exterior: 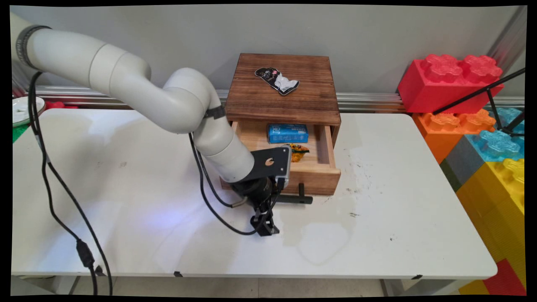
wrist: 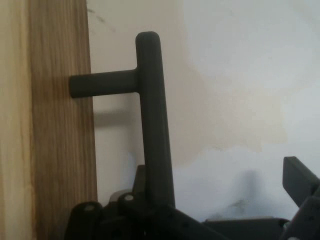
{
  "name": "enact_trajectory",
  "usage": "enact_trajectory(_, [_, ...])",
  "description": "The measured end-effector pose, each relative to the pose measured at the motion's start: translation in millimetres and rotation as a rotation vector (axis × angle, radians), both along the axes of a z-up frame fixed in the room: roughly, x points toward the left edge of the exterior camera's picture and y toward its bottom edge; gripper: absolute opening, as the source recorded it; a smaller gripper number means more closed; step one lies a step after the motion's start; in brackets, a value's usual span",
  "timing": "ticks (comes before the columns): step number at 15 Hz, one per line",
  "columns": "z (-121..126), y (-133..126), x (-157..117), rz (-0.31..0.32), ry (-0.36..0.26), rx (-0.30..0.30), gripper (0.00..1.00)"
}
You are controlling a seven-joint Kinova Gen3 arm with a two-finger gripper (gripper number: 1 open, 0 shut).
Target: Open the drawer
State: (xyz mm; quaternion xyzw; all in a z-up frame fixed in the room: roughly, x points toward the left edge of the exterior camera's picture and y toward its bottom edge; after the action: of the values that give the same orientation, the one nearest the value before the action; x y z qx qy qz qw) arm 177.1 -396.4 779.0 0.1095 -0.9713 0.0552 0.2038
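Observation:
A wooden box (exterior: 285,96) stands at the back of the white table (exterior: 126,201), its drawer (exterior: 312,178) pulled out. In the drawer lie a blue packet (exterior: 288,133) and an orange-yellow snack bag (exterior: 298,152). A black-and-white packet (exterior: 277,79) rests on the box's top. My gripper (exterior: 264,226) hangs low in front of the drawer, at the left end of its dark bar handle (exterior: 298,199). In the hand view the handle (wrist: 152,125) runs down between the fingers of my gripper (wrist: 217,170), close to one finger (wrist: 140,175). The other finger (wrist: 300,182) stands far off. The gripper is open.
Giant toy bricks, red (exterior: 453,79), orange, blue and yellow, are stacked beyond the table's right end, with a black stand (exterior: 495,100) in front of them. A white plate (exterior: 23,109) sits at the far left. Black cables (exterior: 54,184) hang over the table's left side.

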Motion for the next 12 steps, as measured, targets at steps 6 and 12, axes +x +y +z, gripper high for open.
enact_trajectory(6, [2.2, 25.1, -6.9, -0.009, 0.014, 0.028, 1.00])
enact_trajectory(12, [3.8, 46.0, -13.2, -0.018, 0.027, 0.052, 1.00])
